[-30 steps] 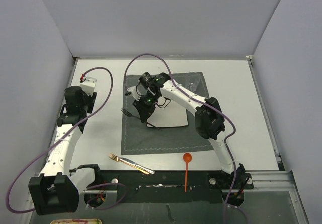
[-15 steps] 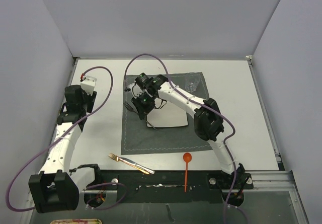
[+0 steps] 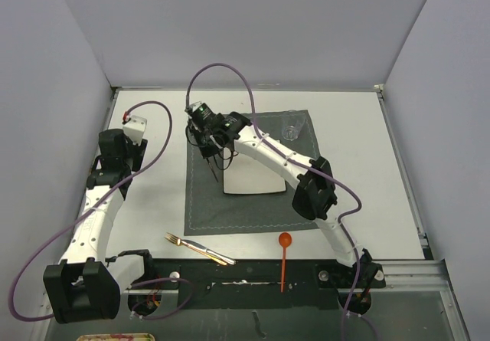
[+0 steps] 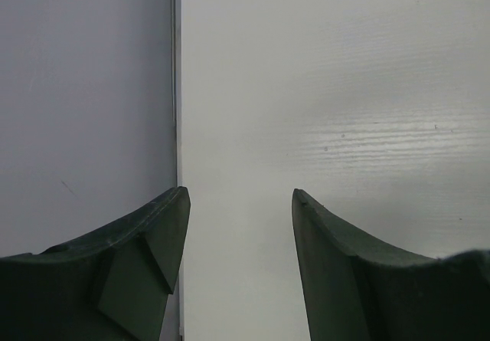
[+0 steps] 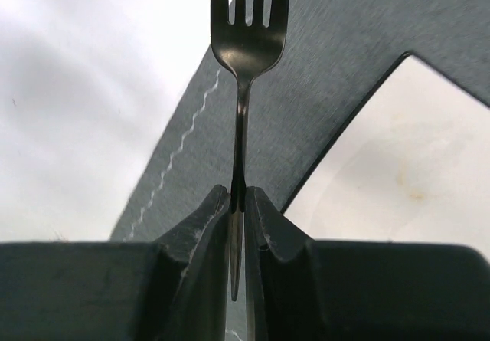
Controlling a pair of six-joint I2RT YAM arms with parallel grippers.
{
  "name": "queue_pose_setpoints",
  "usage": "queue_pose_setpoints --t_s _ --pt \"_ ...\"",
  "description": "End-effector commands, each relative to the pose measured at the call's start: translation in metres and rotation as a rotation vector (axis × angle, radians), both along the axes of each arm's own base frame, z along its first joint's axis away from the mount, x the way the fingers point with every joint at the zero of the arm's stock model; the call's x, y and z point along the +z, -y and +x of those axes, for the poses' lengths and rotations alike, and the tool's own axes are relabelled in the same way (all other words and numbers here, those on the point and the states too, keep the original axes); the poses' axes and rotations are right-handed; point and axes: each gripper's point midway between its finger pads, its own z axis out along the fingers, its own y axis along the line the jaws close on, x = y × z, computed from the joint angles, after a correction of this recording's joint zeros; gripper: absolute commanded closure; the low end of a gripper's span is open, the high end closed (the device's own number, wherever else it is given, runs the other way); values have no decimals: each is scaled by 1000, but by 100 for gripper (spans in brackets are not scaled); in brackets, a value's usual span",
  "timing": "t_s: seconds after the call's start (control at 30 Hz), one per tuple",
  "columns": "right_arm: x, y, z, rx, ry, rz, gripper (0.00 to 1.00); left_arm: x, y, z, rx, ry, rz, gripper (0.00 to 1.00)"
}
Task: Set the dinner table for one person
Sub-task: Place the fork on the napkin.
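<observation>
Dinner table [image 3: 360, 172]: white, matte, smooth | right gripper [image 5: 237, 192] clamps fork [image 5: 244, 48] | left gripper [image 4: 239, 195] parted

Left arm [image 3: 98, 207] stretched up the left of the frame, left end effector [image 4: 237, 199] with fingers parted, right arm [image 3: 306, 184] arched from lower right to upper centre, right end effector [image 5: 237, 194] pinched tight on a fork [image 5: 243, 46] handle

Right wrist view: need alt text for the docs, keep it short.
The right gripper is shut on the handle of a silver fork, tines pointing away from the camera. Behind it lies a dark grey stitched placemat, with a white plate on it at right and the white table at left.
</observation>
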Motion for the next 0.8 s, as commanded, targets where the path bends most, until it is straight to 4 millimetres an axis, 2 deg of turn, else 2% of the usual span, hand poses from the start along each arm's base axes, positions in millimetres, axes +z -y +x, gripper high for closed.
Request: queue_pose_setpoints --t_s 0.0,0.07,0.13,0.2,0.4,0.5,0.77 --pt "49 3 39 -251 171 101 100 22 0 10 3 61 -14 45" --pt "41 13 50 -346 197 71 100 21 0 10 2 56 -14 46" --pt "34 18 53 -400 224 26 100 21 -1 11 3 47 -13 45" --pt "20 20 51 -421 226 -1 100 21 0 11 6 43 -17 45" --pt "1 32 63 -509 294 -84 100 21 0 11 7 38 -24 45" --pt "-11 30 58 -525 248 -78 100 16 1 11 8 26 -30 46" --pt "-14 22 51 -557 161 -22 100 12 2 12 6 12 -30 45"
